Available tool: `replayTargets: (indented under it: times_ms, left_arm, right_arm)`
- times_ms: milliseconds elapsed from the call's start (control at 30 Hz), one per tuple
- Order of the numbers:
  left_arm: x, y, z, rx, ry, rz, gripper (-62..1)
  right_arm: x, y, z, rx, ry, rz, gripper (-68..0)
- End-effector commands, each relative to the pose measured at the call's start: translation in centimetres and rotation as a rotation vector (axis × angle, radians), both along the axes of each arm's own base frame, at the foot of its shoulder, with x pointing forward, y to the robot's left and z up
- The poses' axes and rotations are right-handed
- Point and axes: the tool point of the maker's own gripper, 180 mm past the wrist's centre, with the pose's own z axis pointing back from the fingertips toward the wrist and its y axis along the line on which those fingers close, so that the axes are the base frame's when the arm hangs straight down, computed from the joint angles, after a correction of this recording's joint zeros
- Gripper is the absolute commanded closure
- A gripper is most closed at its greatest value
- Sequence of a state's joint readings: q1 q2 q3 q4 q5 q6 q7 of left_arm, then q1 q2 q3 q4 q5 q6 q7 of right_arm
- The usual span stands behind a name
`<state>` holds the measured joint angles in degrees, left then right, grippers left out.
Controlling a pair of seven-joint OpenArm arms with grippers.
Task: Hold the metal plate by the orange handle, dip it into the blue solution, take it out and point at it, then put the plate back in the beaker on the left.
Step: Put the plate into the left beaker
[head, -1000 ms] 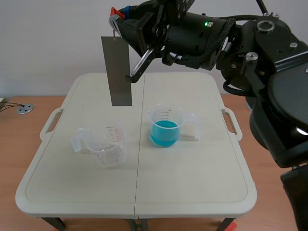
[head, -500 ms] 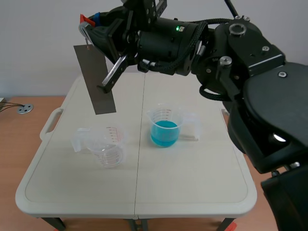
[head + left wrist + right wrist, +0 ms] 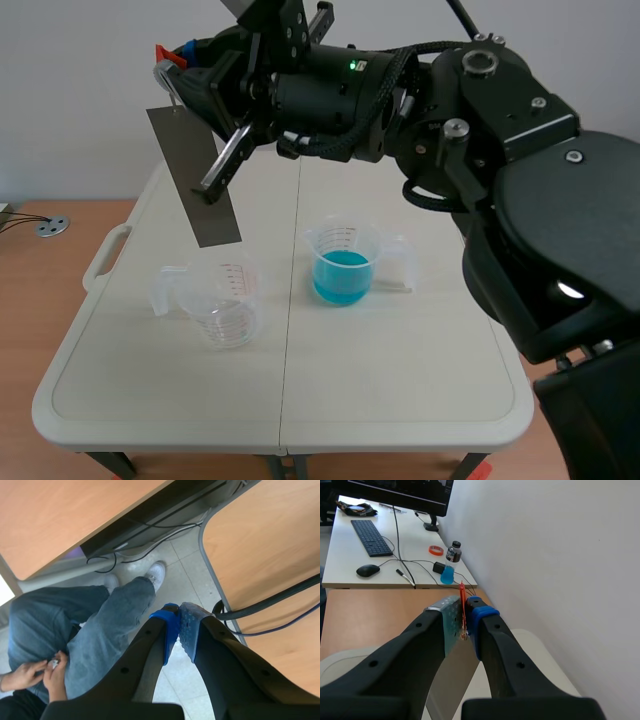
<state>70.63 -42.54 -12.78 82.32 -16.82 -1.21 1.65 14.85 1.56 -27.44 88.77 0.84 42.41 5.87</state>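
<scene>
1. Right claw (image 3: 464, 612) clamped on orange handle (image 3: 462, 597); metal plate (image 3: 195, 180) hangs tilted over empty left beaker (image 3: 225, 300)
2. Left claw (image 3: 179, 625) closed on nothing, facing floor (image 3: 190, 565)
3. Risk: tilted plate edge catches rim on lowering, tips beaker

Plain white wall (image 3: 80, 90) behind a white folding table (image 3: 400, 400) with moulded side handles, a wood-toned surface (image 3: 30, 320) around it. Against the wall, a white desk (image 3: 350, 575) bearing black keyboard (image 3: 371, 537), mouse (image 3: 367, 570), monitor (image 3: 395, 490), dark-capped bottle (image 3: 452, 552) and loose cables. Elsewhere, pale floor tiles (image 3: 187, 570) between wood-topped desks (image 3: 55, 515), under even light.
</scene>
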Motion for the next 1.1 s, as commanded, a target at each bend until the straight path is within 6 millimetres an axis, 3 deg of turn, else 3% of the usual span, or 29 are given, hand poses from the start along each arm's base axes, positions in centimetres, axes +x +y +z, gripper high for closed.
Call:
replayTargets:
  times_ms: [0,600,1067]
  left_arm:
    - [0.2,-0.4,0.1,-0.015,-0.006,-0.007,-1.2]
    - [0.1,-0.7,0.0,-0.027,0.007,-0.022,-1.2]
    - [0.1,-0.7,0.0,-0.030,0.009,-0.022,-1.2]
  right_arm:
    - [-0.1,0.3,1.1,0.016,-0.020,0.016,-1.4]
    - [-0.5,0.3,-1.2,-0.009,0.052,0.007,-1.5]
    - [0.2,0.6,-5.6,-0.030,0.187,0.000,-1.5]
